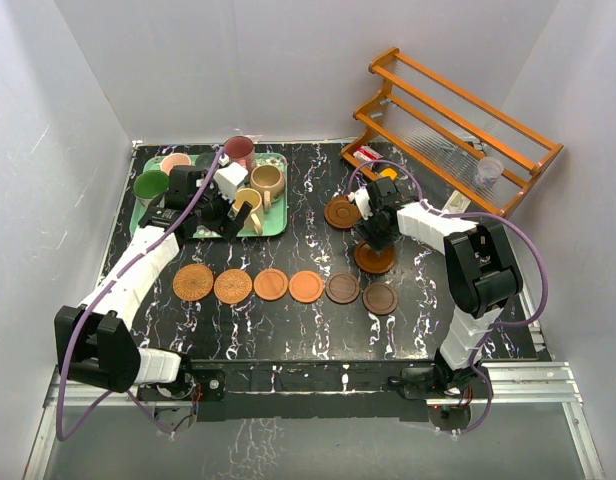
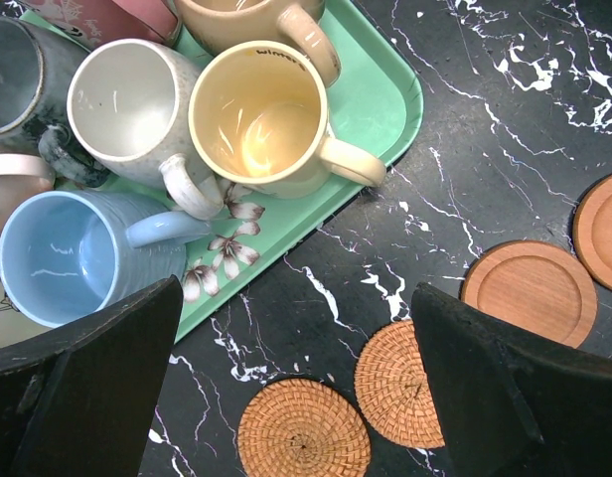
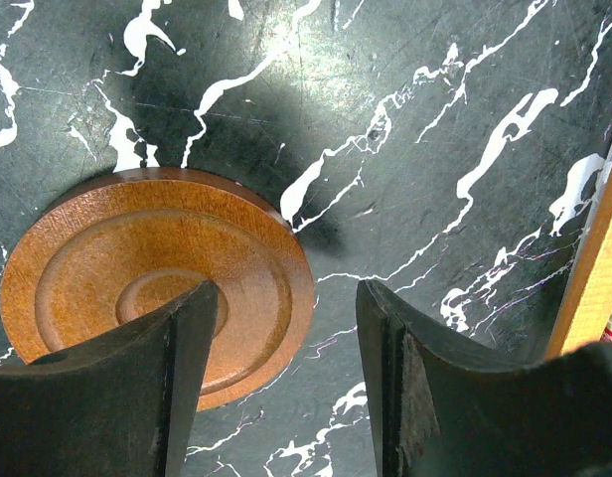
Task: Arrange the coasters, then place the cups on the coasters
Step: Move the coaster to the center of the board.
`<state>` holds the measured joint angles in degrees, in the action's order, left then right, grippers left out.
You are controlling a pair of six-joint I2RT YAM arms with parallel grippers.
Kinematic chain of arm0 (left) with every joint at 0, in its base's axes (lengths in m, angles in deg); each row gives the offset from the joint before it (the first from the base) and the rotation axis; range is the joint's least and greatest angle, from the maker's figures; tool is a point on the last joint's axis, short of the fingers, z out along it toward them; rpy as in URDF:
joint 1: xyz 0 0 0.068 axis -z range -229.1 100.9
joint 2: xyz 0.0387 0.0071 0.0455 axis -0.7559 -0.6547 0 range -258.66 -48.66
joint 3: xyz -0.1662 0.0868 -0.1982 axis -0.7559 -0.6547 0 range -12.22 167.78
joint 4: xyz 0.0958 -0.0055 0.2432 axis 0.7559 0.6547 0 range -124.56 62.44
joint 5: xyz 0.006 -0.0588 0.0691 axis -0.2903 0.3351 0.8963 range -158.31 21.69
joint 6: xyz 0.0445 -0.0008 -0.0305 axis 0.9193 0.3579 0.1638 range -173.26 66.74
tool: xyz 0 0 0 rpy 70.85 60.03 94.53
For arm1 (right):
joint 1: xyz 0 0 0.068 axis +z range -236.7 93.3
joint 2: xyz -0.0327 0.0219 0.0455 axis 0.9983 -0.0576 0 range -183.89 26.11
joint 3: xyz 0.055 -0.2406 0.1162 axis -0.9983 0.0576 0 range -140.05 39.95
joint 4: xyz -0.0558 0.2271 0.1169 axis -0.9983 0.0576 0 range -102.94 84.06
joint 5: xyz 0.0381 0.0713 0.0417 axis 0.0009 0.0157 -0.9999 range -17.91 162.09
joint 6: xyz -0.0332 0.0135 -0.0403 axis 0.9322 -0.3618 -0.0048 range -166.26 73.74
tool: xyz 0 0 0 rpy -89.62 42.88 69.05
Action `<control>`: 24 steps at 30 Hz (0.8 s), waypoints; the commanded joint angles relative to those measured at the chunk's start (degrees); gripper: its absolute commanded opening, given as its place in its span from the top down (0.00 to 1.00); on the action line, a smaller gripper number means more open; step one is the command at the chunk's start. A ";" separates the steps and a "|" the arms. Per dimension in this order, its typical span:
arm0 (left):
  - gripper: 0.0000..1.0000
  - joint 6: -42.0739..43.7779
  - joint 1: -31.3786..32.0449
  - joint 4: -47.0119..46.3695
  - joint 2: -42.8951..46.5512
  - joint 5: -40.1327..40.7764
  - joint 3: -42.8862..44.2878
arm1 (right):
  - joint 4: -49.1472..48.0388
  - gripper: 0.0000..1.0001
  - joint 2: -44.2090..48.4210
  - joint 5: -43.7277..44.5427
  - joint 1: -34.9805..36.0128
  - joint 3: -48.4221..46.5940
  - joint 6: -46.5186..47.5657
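Observation:
Six coasters lie in a row across the table's middle, from a woven one to a dark wood one. Another dark coaster lies further back. My right gripper is open low over the last dark coaster, with one finger above the disc and the other beside its rim. The cups stand on a green tray: yellow-cream, white, light blue, green and maroon among them. My left gripper is wide open and empty over the tray's near corner.
An orange wooden rack stands at the back right with a clear glass cup on it. A small red-and-white item lies near the rack's foot. White walls close in the table on three sides.

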<state>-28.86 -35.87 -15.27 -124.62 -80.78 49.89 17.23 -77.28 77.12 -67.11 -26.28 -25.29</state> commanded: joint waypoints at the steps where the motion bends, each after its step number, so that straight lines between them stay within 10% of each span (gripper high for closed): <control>1: 0.01 0.05 -0.57 -0.57 2.68 -1.23 -0.08 | 3.11 0.43 -1.68 1.84 -0.79 0.17 1.00; 24: 0.01 -1.98 -1.16 -1.57 2.53 -0.99 0.12 | 0.92 0.36 4.50 -15.80 4.95 -4.78 3.80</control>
<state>-29.58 -36.18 -15.49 -124.62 -80.85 49.50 21.21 -73.54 64.64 -64.99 -31.48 -22.29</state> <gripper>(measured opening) 0.985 0.642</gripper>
